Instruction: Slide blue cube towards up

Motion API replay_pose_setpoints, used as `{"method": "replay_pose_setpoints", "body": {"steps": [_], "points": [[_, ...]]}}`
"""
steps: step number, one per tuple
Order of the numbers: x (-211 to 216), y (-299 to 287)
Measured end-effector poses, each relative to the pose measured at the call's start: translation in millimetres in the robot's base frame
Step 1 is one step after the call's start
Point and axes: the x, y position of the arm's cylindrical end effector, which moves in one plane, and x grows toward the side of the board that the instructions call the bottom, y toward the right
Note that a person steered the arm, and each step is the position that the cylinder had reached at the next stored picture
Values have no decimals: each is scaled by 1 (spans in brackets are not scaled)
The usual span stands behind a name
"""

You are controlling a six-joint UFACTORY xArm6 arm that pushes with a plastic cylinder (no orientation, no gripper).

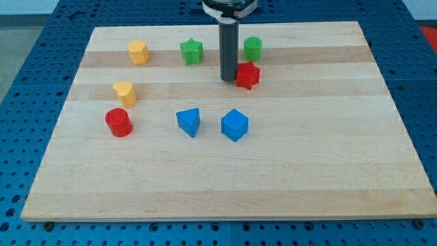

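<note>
The blue cube (pixel 234 125) sits on the wooden board (pixel 225 184) a little right of the middle. My rod comes down from the view's top, and my tip (pixel 228 80) rests on the board above the blue cube, well apart from it. The tip is just left of a red star block (pixel 248 75), touching or nearly touching it. A blue triangular block (pixel 188 121) lies to the left of the cube.
A green star block (pixel 192 51) and a green cylinder (pixel 252 48) sit near the top. A yellow hexagonal block (pixel 138 52), a yellow heart block (pixel 125 92) and a red cylinder (pixel 119 122) are at the left.
</note>
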Motion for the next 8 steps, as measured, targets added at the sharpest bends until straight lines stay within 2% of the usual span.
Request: {"method": "replay_pose_setpoints", "body": {"steps": [1, 2, 3, 5, 6, 7, 8], "points": [[29, -8], [35, 43], [64, 89], [163, 71], [176, 18], [165, -18], [143, -19]]}}
